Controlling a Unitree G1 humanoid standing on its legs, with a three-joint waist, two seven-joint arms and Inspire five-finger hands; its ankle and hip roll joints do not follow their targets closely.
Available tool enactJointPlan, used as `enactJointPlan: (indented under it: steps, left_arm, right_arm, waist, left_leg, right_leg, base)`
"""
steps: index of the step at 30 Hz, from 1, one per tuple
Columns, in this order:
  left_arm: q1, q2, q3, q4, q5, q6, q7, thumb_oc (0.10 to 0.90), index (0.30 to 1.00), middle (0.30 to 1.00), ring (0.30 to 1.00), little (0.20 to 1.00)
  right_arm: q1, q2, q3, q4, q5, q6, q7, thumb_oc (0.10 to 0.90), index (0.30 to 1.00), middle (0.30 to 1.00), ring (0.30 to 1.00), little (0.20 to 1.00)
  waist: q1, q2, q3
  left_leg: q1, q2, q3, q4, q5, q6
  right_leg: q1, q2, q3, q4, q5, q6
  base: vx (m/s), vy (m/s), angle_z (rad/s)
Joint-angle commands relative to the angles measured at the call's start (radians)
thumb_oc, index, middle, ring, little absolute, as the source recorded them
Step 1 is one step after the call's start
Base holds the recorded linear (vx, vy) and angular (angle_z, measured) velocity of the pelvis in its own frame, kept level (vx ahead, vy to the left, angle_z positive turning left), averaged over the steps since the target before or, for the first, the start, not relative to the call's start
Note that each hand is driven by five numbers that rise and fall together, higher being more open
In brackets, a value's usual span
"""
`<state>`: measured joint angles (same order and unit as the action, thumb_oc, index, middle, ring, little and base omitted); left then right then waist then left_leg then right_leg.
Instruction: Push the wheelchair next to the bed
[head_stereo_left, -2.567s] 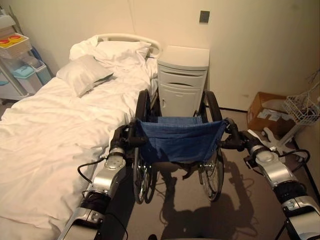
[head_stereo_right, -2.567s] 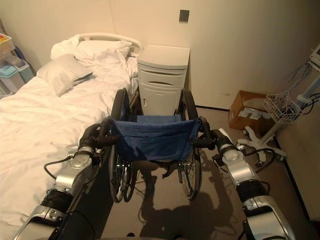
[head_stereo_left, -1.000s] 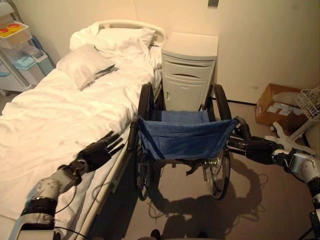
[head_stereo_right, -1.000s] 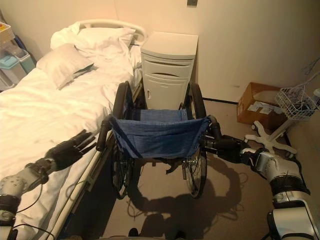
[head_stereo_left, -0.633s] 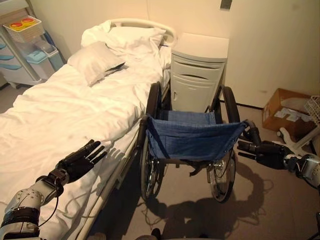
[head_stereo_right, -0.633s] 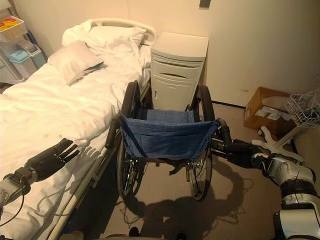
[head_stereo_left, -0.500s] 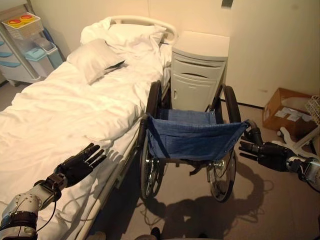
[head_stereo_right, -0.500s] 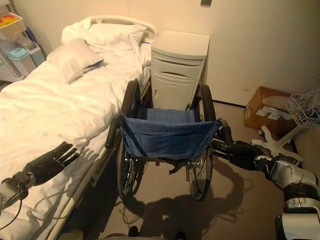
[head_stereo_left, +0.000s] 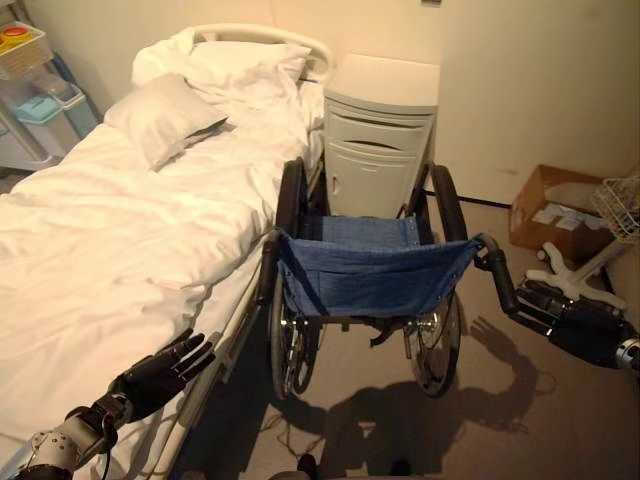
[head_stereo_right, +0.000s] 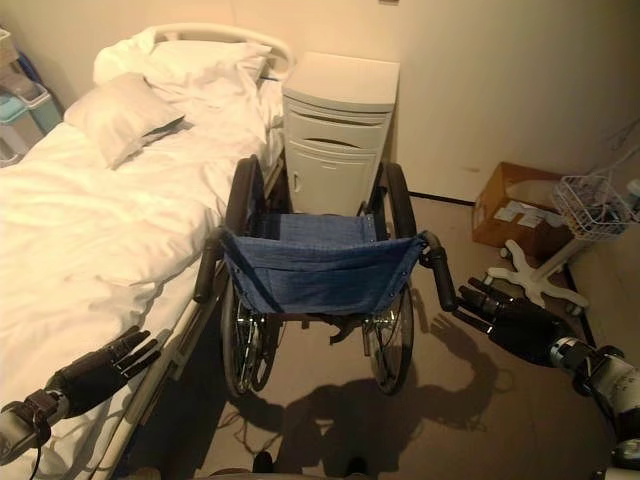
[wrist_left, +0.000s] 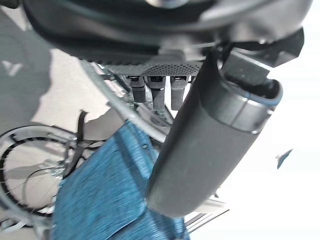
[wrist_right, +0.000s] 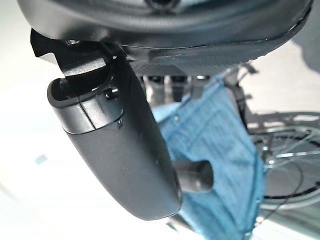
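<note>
Left eye view. Black-framed folding wheelchair with blue cloth seat and back sling (head_stereo_left: 368, 275): parked on the grey floor (head_stereo_left: 500, 420), its left wheel just beside the white-sheeted bed with cream headboard rail (head_stereo_left: 120, 230), its front facing the cream bedside cabinet (head_stereo_left: 380, 140). Grey pillow (head_stereo_left: 160, 118) near the bed's head. Brown cardboard box (head_stereo_left: 555, 205) by the wall. Left hand (head_stereo_left: 160, 372): low by the bed edge, well apart from the chair, fingers straight and spread, holding nothing. Right hand (head_stereo_left: 575, 322): near the right black push handle (head_stereo_left: 497, 275) but apart from it, fingers extended and relaxed.

Right eye view. Same arrangement; white wire basket on a wheeled stand (head_stereo_right: 585, 205) to the right. Left black push handle (head_stereo_right: 207, 265) stands free.

Left wrist view. Dark thumb and straight fingers over blue sling cloth (wrist_left: 115, 195); wheel spokes (wrist_left: 25, 160) beyond.

Right wrist view. Fingers straight; a black handle end (wrist_right: 195, 176), probably the right grip, lies past the thumb, untouched.

Handling, as judged: rigid metal frame, fairly heavy but free-rolling on large wheels; the sling is soft and no place to push. Take hold at the two rubbery push handles. The chair appears already alongside the bed.
</note>
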<state>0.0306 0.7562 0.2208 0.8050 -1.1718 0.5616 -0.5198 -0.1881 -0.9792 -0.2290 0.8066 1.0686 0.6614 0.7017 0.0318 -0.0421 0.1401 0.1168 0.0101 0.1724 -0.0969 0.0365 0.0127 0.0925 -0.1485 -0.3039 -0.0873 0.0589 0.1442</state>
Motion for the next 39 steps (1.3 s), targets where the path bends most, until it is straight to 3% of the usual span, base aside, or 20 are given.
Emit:
enactJointPlan:
  steps: [1, 8, 14, 18, 20, 23, 27, 30, 33, 34, 37, 39]
  left_arm:
    - [-0.069, 0.019, 0.064, 0.03, -0.012, -0.052, -0.115, 0.8, 0.9, 0.9, 0.9, 0.9]
    - [-0.037, -0.038, 0.055, 0.041, 0.056, -0.072, -0.189, 0.8, 0.9, 0.9, 0.9, 0.9]
    - [-0.027, -0.083, 0.032, 0.053, 0.119, -0.107, -0.178, 0.8, 0.9, 0.9, 0.9, 0.9]
    - [-0.017, -0.148, -0.008, 0.091, 0.176, -0.176, -0.135, 0.8, 0.9, 0.9, 0.9, 0.9]
    - [-0.015, -0.171, -0.02, 0.094, 0.188, -0.199, -0.128, 0.8, 0.9, 0.9, 0.9, 0.9]
    - [-0.006, -0.258, -0.063, 0.086, 0.215, -0.26, -0.089, 0.8, 0.9, 0.9, 0.9, 0.9]
    - [-0.012, -0.337, -0.106, 0.102, 0.246, -0.335, -0.069, 0.8, 0.9, 0.9, 0.9, 0.9]
    - [-0.008, -0.418, -0.153, 0.106, 0.279, -0.457, -0.061, 0.8, 0.9, 0.9, 0.9, 0.9]
    - [0.005, -0.476, -0.184, 0.086, 0.253, -0.524, -0.021, 0.8, 0.9, 0.9, 0.9, 0.9]
    - [0.01, -0.501, -0.204, 0.075, 0.299, -0.594, -0.014, 0.8, 0.9, 0.9, 0.9, 0.9]
    - [0.02, -0.545, -0.259, 0.073, 0.356, -0.722, 0.023, 0.8, 0.9, 0.9, 0.9, 0.9]
    - [0.021, -0.557, -0.277, 0.067, 0.391, -0.775, 0.071, 0.8, 0.9, 0.9, 0.9, 0.9]
  right_arm:
    - [-0.05, -0.136, -0.074, -0.033, 0.143, 0.006, 0.052, 0.8, 0.9, 0.9, 0.9, 0.9]
    - [0.021, -0.113, -0.156, -0.003, 0.142, 0.031, 0.079, 0.8, 0.9, 0.9, 0.9, 0.9]
    - [0.071, -0.063, -0.169, 0.018, -0.032, -0.019, 0.106, 0.8, 0.9, 0.9, 0.9, 0.9]
    - [0.073, 0.053, -0.104, 0.031, -0.089, -0.149, 0.017, 0.8, 0.9, 0.9, 0.9, 0.9]
    - [0.069, 0.097, -0.082, 0.026, -0.097, -0.176, -0.007, 0.8, 0.9, 0.9, 0.9, 0.9]
    - [0.076, 0.245, -0.032, 0.007, -0.146, -0.298, -0.113, 0.8, 0.9, 0.9, 0.9, 0.9]
    - [0.075, 0.382, 0.015, 0.02, -0.176, -0.436, -0.154, 0.8, 0.9, 0.9, 0.9, 0.9]
    - [0.089, 0.515, 0.055, 0.005, -0.081, -0.554, -0.207, 0.8, 0.9, 0.9, 0.9, 0.9]
    - [0.118, 0.647, 0.111, 0.008, -0.125, -0.667, -0.242, 0.8, 0.9, 0.9, 0.9, 0.9]
    - [0.135, 0.703, 0.15, -0.003, -0.124, -0.712, -0.255, 0.8, 0.9, 0.9, 0.9, 0.9]
    - [0.162, 0.77, 0.21, 0.011, -0.151, -0.796, -0.268, 0.8, 0.9, 0.9, 0.9, 0.9]
    - [0.168, 0.787, 0.231, 0.013, -0.174, -0.824, -0.277, 0.8, 0.9, 0.9, 0.9, 0.9]
  waist:
    - [0.005, 0.008, -0.07]
    - [-0.001, 0.006, -0.065]
    - [-0.008, 0.003, -0.053]
    - [-0.006, 0.008, -0.043]
    - [-0.006, 0.01, -0.044]
    - [0.0, 0.019, -0.041]
    - [0.006, 0.025, -0.043]
    - [0.01, 0.03, -0.043]
    - [0.011, 0.037, -0.041]
    - [0.012, 0.039, -0.04]
    - [0.012, 0.039, -0.038]
    - [0.011, 0.04, -0.036]
  left_leg:
    - [0.016, -0.043, 0.032, 0.018, -0.091, -0.021]
    - [0.02, -0.043, 0.036, 0.017, -0.096, -0.02]
    - [0.017, -0.045, 0.043, 0.021, -0.098, -0.02]
    - [0.015, -0.049, 0.039, 0.026, -0.099, -0.016]
    - [0.011, -0.049, 0.04, 0.027, -0.099, -0.016]
    - [0.011, -0.049, 0.035, 0.032, -0.099, -0.012]
    - [0.009, -0.05, 0.029, 0.037, -0.103, -0.008]
    - [0.012, -0.051, 0.02, 0.038, -0.108, -0.004]
    - [0.014, -0.054, 0.018, 0.041, -0.111, -0.001]
    - [0.014, -0.054, 0.015, 0.042, -0.111, 0.0]
    - [0.012, -0.056, 0.008, 0.047, -0.113, 0.003]
    - [0.013, -0.057, 0.006, 0.047, -0.114, 0.005]
  right_leg:
    - [-0.001, 0.066, -0.028, 0.117, -0.108, -0.015]
    - [-0.003, 0.069, -0.024, 0.122, -0.112, -0.016]
    - [-0.017, 0.066, -0.017, 0.128, -0.105, -0.012]
    - [-0.019, 0.065, -0.015, 0.122, -0.098, -0.013]
    - [-0.022, 0.064, -0.014, 0.121, -0.097, -0.014]
    - [-0.022, 0.063, -0.014, 0.124, -0.097, -0.016]
    - [-0.02, 0.06, -0.015, 0.124, -0.099, -0.019]
    - [-0.019, 0.061, -0.013, 0.127, -0.102, -0.021]
    - [-0.017, 0.062, -0.009, 0.127, -0.104, -0.024]
    - [-0.017, 0.062, -0.007, 0.13, -0.105, -0.026]
    - [-0.016, 0.065, -0.003, 0.13, -0.105, -0.029]
    - [-0.015, 0.066, 0.0, 0.13, -0.105, -0.03]
  base:
    - [0.01, -0.014, -0.08]
    - [0.0, -0.011, -0.09]
    - [-0.01, -0.006, -0.01]
    - [-0.02, -0.012, -0.07]
    - [0.0, -0.002, -0.08]
    - [0.0, 0.0, -0.02]
    - [0.0, -0.006, 0.03]
    - [0.01, -0.001, 0.02]
    - [0.0, 0.002, 0.01]
    - [0.0, 0.0, 0.0]
    - [0.0, 0.0, 0.0]
    - [0.0, 0.0, 0.0]
